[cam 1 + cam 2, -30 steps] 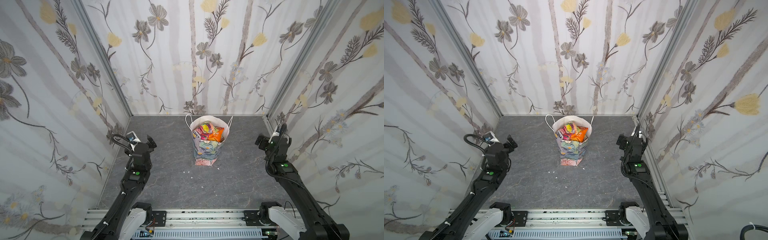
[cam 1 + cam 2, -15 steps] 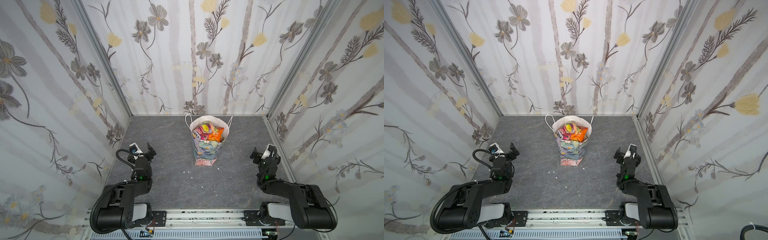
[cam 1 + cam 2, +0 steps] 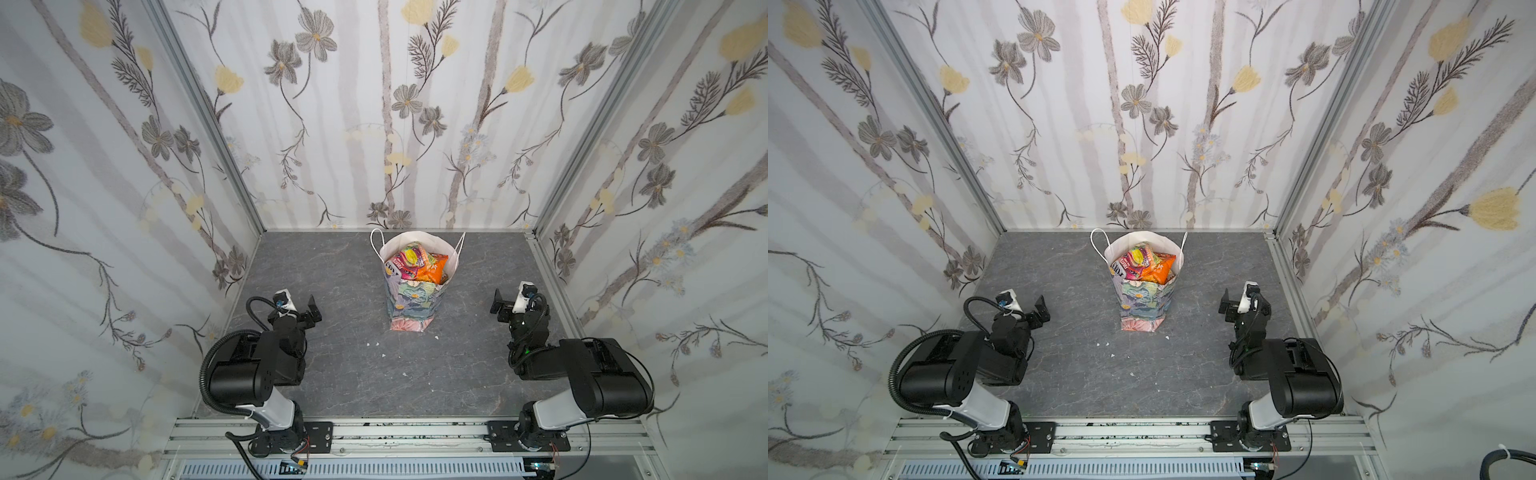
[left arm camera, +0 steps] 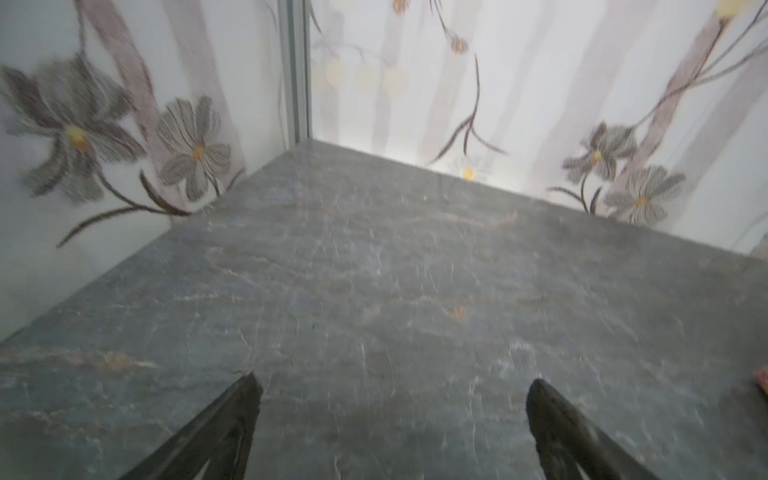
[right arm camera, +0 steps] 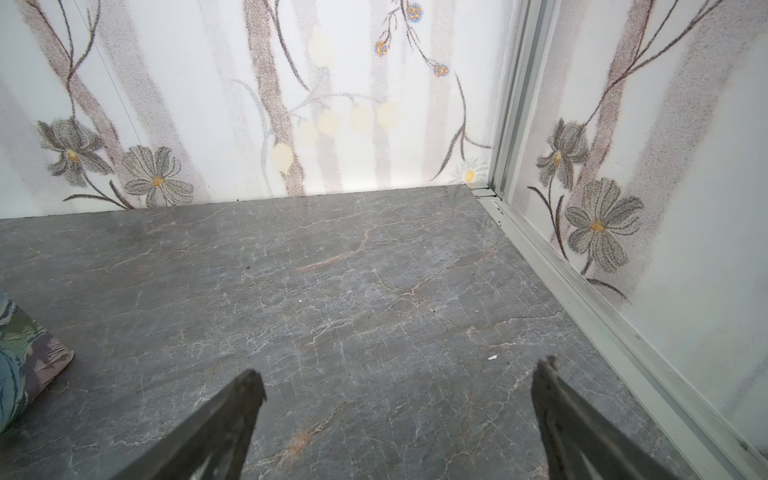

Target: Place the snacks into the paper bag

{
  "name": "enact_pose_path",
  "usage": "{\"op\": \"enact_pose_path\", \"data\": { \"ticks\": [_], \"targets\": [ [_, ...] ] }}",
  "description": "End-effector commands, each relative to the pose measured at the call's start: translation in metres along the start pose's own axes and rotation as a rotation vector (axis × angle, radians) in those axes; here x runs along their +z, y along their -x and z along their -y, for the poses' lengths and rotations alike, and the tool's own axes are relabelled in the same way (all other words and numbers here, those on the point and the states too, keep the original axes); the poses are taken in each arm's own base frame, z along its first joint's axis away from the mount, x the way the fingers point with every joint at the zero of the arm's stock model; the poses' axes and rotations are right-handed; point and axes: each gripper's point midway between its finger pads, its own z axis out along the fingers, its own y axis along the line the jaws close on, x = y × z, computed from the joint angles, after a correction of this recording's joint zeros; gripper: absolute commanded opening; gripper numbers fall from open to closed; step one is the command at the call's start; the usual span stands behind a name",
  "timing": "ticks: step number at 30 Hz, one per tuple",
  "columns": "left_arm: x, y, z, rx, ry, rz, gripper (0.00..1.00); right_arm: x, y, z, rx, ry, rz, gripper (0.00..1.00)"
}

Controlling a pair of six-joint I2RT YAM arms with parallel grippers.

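The paper bag (image 3: 411, 305) (image 3: 1144, 309) stands upright at the back middle of the table in both top views, its white mouth open. The snacks (image 3: 417, 266) (image 3: 1144, 266), orange, pink and green packs, fill it to the rim. My left gripper (image 3: 297, 311) (image 3: 1023, 313) (image 4: 395, 384) is open and empty, low over the table well left of the bag. My right gripper (image 3: 517, 305) (image 3: 1244, 305) (image 5: 399, 368) is open and empty well right of it. A lower corner of the bag (image 5: 25, 353) shows in the right wrist view. A pink sliver of it (image 4: 762, 380) shows in the left wrist view.
The grey stone table (image 3: 332, 270) carries a few white crumbs (image 3: 384, 355) in front of the bag. Flowered walls close the left, back and right sides. An aluminium rail (image 3: 395, 432) with both arm bases runs along the front, and a metal sill (image 5: 582, 299) lines the right wall.
Both arms have folded down and back toward the front rail, bringing the open grippers lower and nearer the front. The bag and its contents have not moved.
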Motion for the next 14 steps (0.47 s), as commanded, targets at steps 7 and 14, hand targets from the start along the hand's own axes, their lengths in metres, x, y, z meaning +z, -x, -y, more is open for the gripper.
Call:
{"op": "enact_pose_path", "data": {
  "ticks": [7,14],
  "targets": [
    [0.016,0.025,0.027,0.048,-0.082,0.059,1.00,0.001,0.008,-0.004,-0.020,0.022,0.031,1.00],
    [0.016,0.025,0.027,0.047,-0.082,0.060,1.00,0.001,0.007,-0.004,-0.017,0.021,0.029,1.00]
  ]
}}
